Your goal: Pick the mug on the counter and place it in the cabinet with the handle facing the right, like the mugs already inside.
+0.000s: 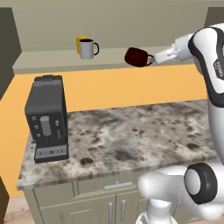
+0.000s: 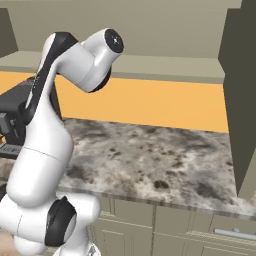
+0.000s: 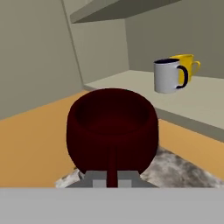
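Left base view: carrying the maroon mug [image 1: 137, 57] in the upper right of centre, lifted well clear of the marble worktop [image 1: 131, 135] and hanging level with the front edge of the cabinet [image 1: 52, 63] ledge. Clamping the tool [image 1: 154, 58] shut on the mug's handle [image 1: 150, 59], with the mug roughly upright and its mouth facing up. Standing upright on the ledge at upper centre-left: the grey mug [image 1: 87, 49] with its black loop to the right, and the yellow mug [image 1: 81, 41] just behind it. Sitting untouched at the left of the worktop: a dark coffee machine [image 1: 46, 118].

Right base view: showing the white arm filling the left half, the worktop [image 2: 165, 160] bare across the middle, the cabinet ledge [image 2: 165, 67] running along the top.

Hand view: looking at the mug's dark side [image 3: 112, 131] at centre, the handle [image 3: 112, 168] running down to the tool [image 3: 112, 179] closed on it at bottom centre. Seeing the grey mug [image 3: 166, 76] and yellow mug [image 3: 188, 63] on the ledge at upper right.

Judging progress: pick and lift done; remaining are moving in over the ledge, straightening the mug, turning the handle rightward, setting down and letting go.
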### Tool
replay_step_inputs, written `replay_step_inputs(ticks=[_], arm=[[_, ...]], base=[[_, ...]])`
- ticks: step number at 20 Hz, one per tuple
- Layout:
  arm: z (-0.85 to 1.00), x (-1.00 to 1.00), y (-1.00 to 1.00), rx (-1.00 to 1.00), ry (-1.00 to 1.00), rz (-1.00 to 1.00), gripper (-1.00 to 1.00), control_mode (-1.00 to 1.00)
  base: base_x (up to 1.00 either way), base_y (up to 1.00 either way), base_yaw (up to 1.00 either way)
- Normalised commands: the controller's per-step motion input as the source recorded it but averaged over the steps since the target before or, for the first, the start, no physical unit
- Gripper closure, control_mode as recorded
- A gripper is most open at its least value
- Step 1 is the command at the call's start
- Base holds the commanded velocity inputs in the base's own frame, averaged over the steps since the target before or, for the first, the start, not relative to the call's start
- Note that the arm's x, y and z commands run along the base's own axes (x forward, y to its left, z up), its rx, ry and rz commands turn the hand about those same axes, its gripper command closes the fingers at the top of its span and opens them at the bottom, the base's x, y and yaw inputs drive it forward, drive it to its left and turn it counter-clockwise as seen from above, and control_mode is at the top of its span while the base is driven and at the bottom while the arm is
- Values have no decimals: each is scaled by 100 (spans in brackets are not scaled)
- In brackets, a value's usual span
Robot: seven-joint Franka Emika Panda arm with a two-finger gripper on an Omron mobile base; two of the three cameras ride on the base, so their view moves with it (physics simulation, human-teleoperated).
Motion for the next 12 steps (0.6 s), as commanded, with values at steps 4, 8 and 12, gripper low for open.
replay_step_inputs(ticks=[4, 8, 12], arm=[[0, 31, -9, 0, 0, 0, 100, -100], [0, 33, -11, 0, 0, 5, 100, -100], [0, 12, -2, 0, 0, 7, 100, -100]], base=[[0, 0, 0], [0, 0, 0], [0, 0, 0]])
